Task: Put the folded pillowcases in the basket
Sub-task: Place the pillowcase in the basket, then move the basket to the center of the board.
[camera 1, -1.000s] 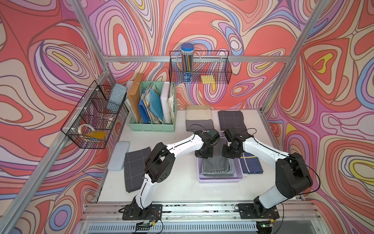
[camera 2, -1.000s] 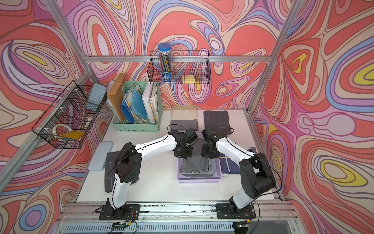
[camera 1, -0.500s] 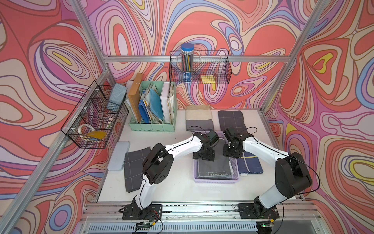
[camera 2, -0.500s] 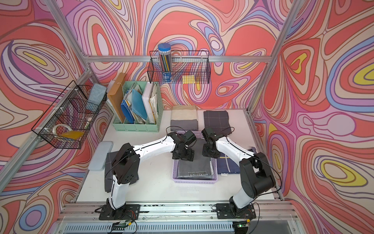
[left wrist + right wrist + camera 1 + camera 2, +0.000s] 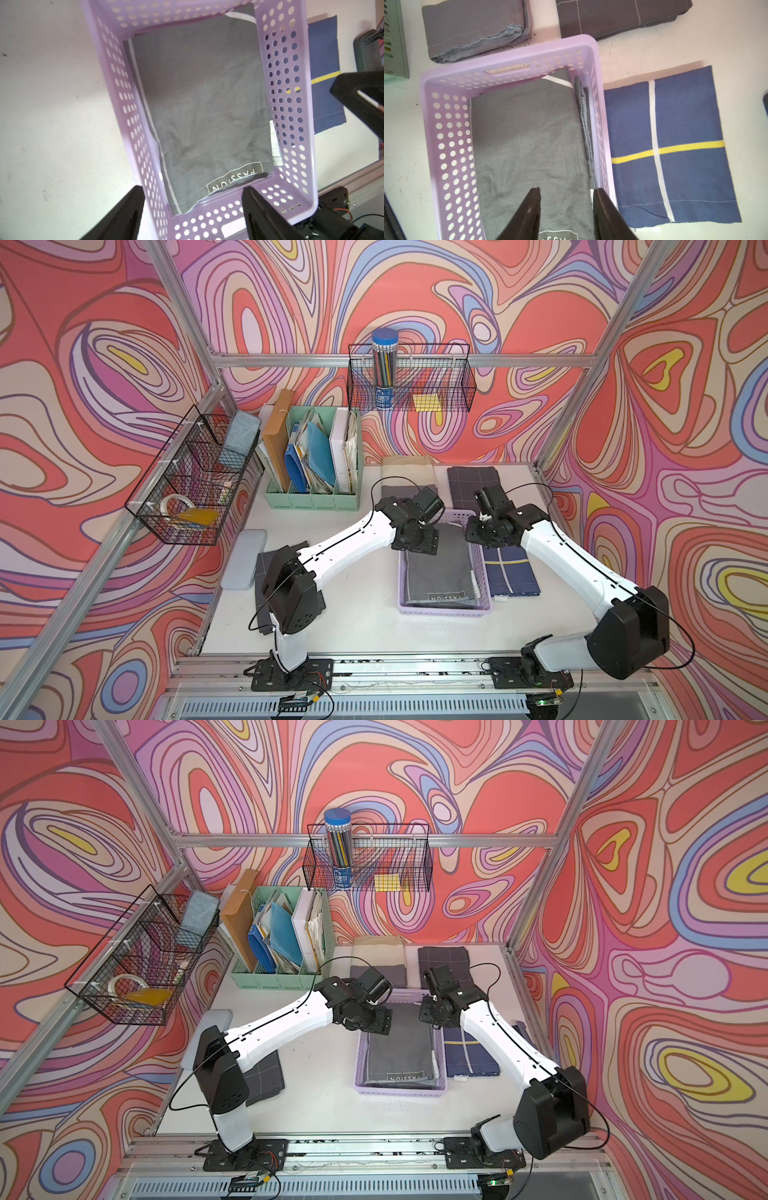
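In both top views the lavender basket (image 5: 444, 610) stands on the white tabletop (image 5: 365, 626) between the two arms. The folded grey pillowcase (image 5: 440, 572) lies flat inside it and covers most of the floor, with its label (image 5: 446, 598) at the near end. The left end effector (image 5: 415, 540) hangs over the basket's far left corner and the right end effector (image 5: 478, 531) over its far right corner. From above, the jaws of neither can be made out. A navy cloth (image 5: 511, 576) lies just beside the basket on the right. A green file organiser (image 5: 311, 499) stands at the back left.

In the left wrist view the left end effector (image 5: 193, 188) is wide open and grips nothing, its black fingers (image 5: 133, 209) well apart. The basket's (image 5: 128, 116) perforated end wall shows between them; whether they touch it I cannot tell. The pillowcase (image 5: 203, 104) fills the basket, and the label reads PASSION.

In the right wrist view the right end effector (image 5: 566, 190) is also open, with a clear gap between its fingers (image 5: 529, 214), and it holds nothing. It hangs above the pillowcase (image 5: 525, 135). The pillowcase's layered edges run along the basket wall that faces the navy cloth (image 5: 685, 116), which has a white stripe crossed by a yellow one. Past the basket's end lie a grey folded cloth (image 5: 475, 27) and a dark checked cloth (image 5: 612, 14).
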You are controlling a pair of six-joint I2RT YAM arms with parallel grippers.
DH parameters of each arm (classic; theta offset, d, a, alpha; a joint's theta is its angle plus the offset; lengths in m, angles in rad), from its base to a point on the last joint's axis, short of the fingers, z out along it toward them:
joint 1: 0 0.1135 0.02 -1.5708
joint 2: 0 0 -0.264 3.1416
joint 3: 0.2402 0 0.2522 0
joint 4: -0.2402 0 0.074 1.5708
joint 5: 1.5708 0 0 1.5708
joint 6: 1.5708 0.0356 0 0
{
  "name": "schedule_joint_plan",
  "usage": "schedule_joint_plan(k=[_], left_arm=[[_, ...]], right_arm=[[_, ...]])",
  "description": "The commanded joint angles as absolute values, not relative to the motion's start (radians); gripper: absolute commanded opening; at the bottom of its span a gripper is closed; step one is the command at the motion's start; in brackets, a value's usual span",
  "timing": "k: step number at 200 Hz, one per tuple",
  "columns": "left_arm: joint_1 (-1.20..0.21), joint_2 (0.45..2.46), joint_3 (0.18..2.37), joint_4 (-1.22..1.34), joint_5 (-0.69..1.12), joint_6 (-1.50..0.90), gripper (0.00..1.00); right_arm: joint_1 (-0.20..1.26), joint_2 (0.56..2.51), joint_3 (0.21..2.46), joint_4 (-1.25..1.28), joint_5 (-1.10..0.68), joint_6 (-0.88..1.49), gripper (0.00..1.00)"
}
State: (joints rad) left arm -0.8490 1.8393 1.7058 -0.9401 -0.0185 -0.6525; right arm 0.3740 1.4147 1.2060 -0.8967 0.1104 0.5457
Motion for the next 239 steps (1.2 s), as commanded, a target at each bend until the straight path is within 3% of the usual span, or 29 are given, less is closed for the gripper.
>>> schedule_joint_plan(k=[1,38,60,87,108,140,182,239], left_arm=[[-0.822,1.881,1.688,-1.041,-0.125,-0.577,0.77],[-0.795,1.932,1.656,-0.987,-0.099,-0.555,0.78],[-0.764,1.979,1.652,-0.96,-0.059,-0.566,0.74],[-0.742,2.012,1.636,-0.9,0.006,-0.563,0.54],[-0.728,2.012,1.625,-0.87,0.017,-0.551,0.28],[-0.716,1.978,1.599,-0.882,0.013,-0.519,0.09],[-0.679,1.953,1.574,-0.954,-0.008,-0.478,0.09],[-0.585,1.848,1.459,-0.996,-0.087,-0.461,0.0]], right_arm=[[0.371,1.412,1.206,-0.936,0.141,0.528,0.44],[0.37,1.407,1.219,-0.957,0.17,0.507,0.48],[0.37,1.405,1.224,-0.966,0.182,0.5,0.48],[0.37,1.406,1.232,-0.979,0.194,0.492,0.47],[0.369,1.415,1.235,-0.98,0.195,0.484,0.48],[0.369,1.421,1.237,-0.974,0.209,0.482,0.48],[0.36,1.433,1.215,-0.933,0.193,0.493,0.48],[0.344,1.463,1.211,-0.894,0.172,0.492,0.48]])
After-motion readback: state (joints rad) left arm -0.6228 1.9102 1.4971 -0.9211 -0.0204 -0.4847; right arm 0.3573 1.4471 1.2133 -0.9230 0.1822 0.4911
